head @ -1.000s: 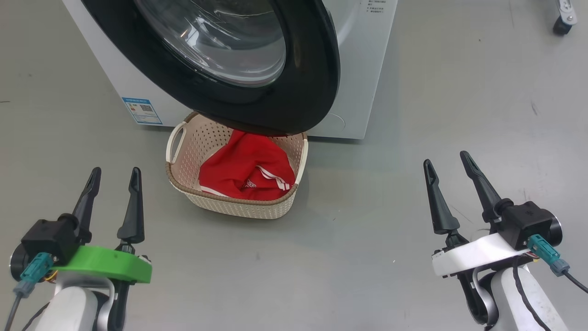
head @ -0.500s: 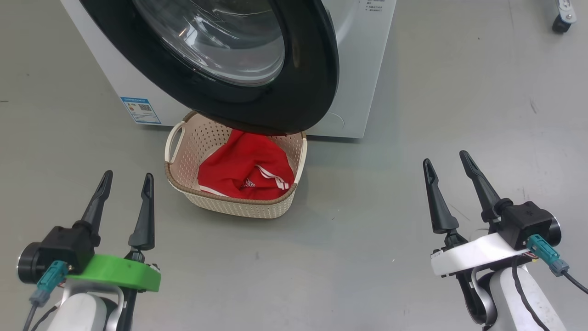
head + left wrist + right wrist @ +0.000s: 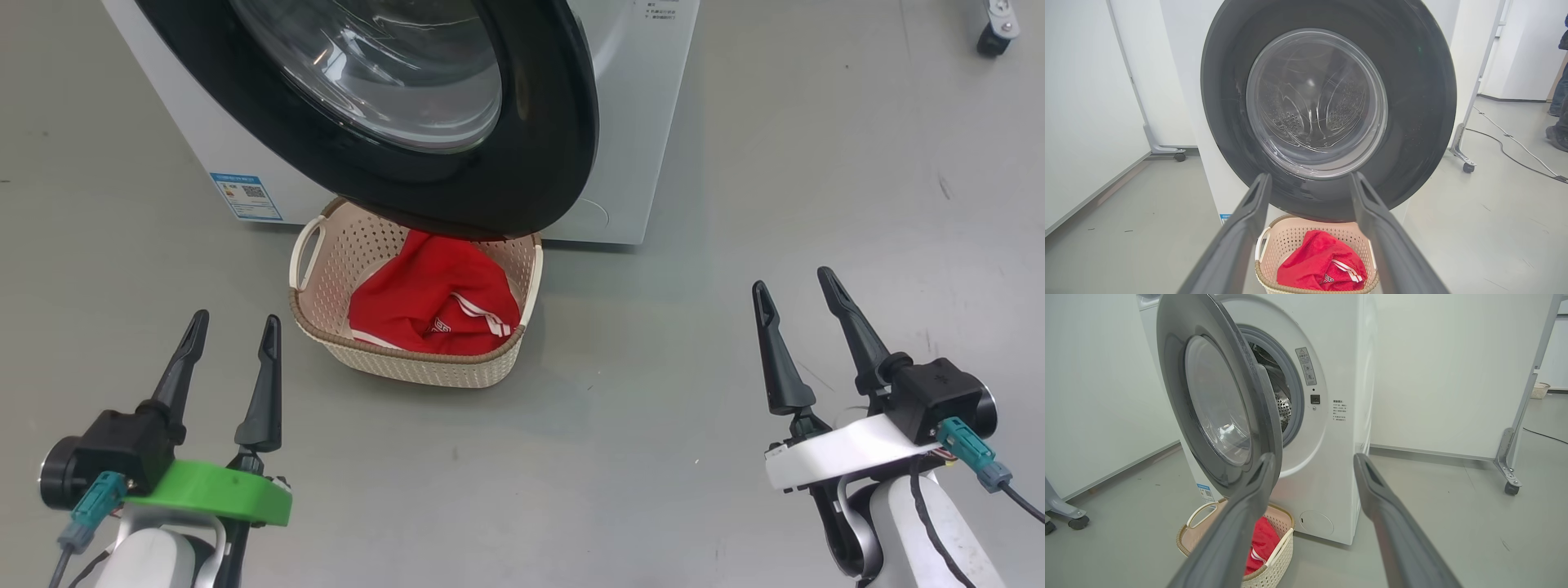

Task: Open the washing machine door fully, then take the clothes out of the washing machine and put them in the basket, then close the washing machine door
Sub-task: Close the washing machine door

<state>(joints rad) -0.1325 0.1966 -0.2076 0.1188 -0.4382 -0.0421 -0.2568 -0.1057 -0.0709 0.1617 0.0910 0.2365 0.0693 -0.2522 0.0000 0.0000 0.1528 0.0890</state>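
Head view: shows clothes (image 3: 424, 298) in basket (image 3: 424, 371) below open door (image 3: 555, 122), left gripper (image 3: 235, 318) and right gripper (image 3: 792, 279) spread, empty.

The clothes (image 3: 433, 306) lie in the basket (image 3: 408, 371) (partly under the door (image 3: 555, 147)), before the washing machine (image 3: 645, 122).

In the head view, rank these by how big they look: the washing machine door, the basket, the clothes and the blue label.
1. washing machine door, largest even though cut off at the top edge
2. basket
3. clothes, lying inside the basket
4. blue label
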